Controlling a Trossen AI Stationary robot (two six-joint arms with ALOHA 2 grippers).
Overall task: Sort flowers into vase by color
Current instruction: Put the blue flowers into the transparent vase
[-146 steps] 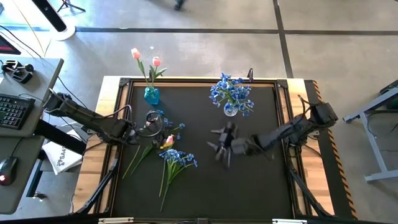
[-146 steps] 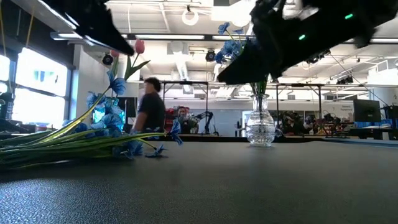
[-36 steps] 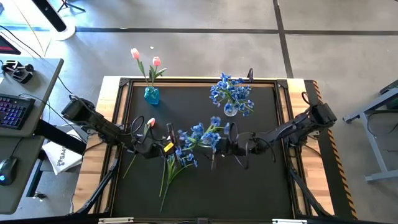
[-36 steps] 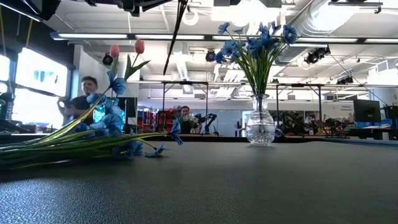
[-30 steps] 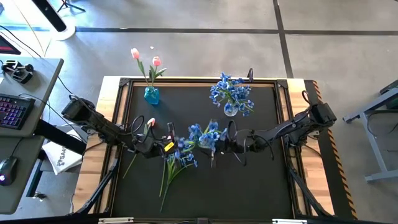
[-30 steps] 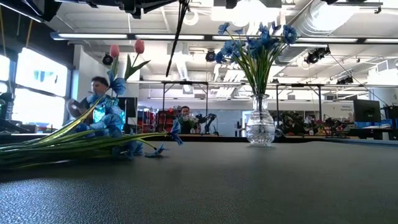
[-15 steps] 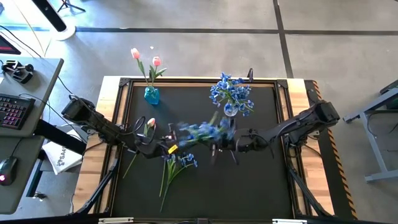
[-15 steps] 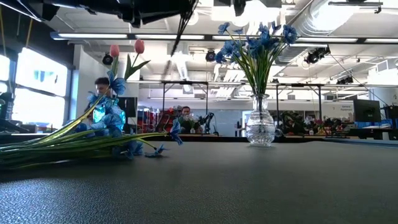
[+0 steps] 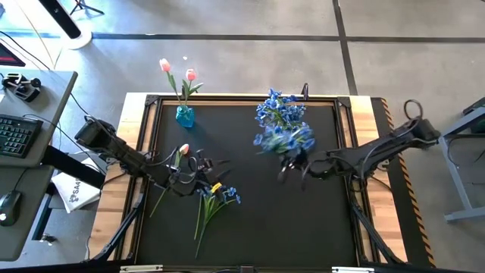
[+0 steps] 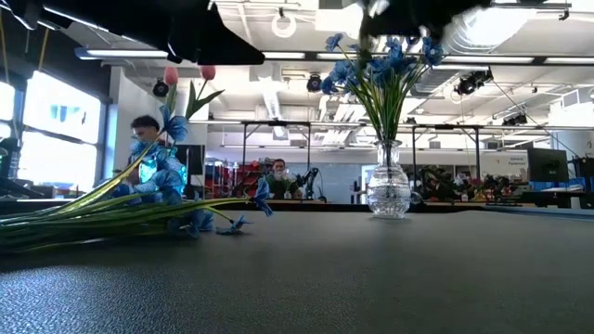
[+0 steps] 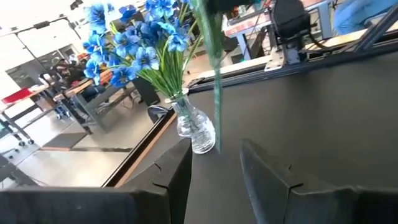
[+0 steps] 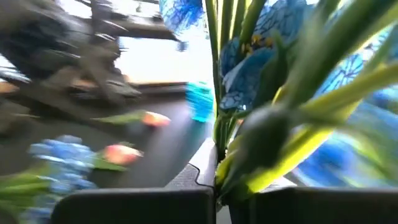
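Sorting is partly done: a blue bunch (image 9: 284, 138) is clamped by the shut right gripper (image 9: 294, 162) just short of the clear vase (image 9: 281, 133); beside the open, empty left gripper (image 9: 203, 170) two tulips (image 9: 182, 150) and blue stems (image 9: 217, 195) lie unsorted

A blue bunch (image 9: 284, 138) hangs blurred in the air just in front of the clear vase (image 10: 388, 191), which already holds blue blossoms (image 9: 280, 108). Two pink tulips (image 9: 176, 71) stand upright in the blue vase (image 9: 185, 116). More blue flowers (image 9: 217, 196) and two pink tulips (image 9: 182, 151) lie flat on the mat.
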